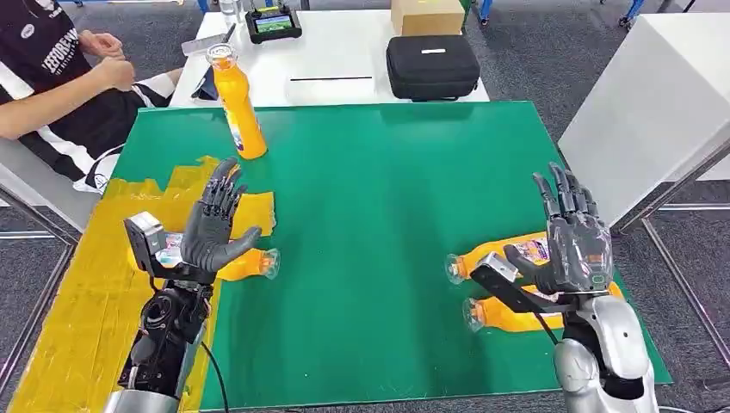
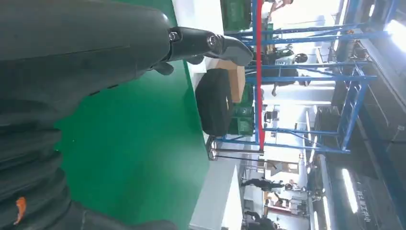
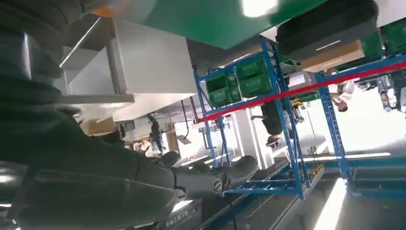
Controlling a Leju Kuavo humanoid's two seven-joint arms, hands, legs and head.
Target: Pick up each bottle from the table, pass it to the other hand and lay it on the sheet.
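An orange bottle (image 1: 238, 103) stands upright at the far left of the green mat (image 1: 370, 198). Another orange bottle (image 1: 248, 263) lies on its side at the edge of the yellow sheet (image 1: 82, 292), cap toward the mat. My left hand (image 1: 215, 228) is raised high above it with fingers spread, holding nothing. Two more orange bottles (image 1: 492, 256) (image 1: 508, 317) lie side by side at the mat's right, caps pointing left. My right hand (image 1: 572, 237) is raised above them, fingers apart and empty. My left thumb (image 2: 210, 44) stretches over the green mat (image 2: 139, 139).
A black case (image 1: 430, 64), a cardboard box (image 1: 426, 15) and a controller (image 1: 273, 21) sit on the white table behind the mat. A person (image 1: 60, 77) sits at the far left. Another white table (image 1: 654, 95) stands to the right.
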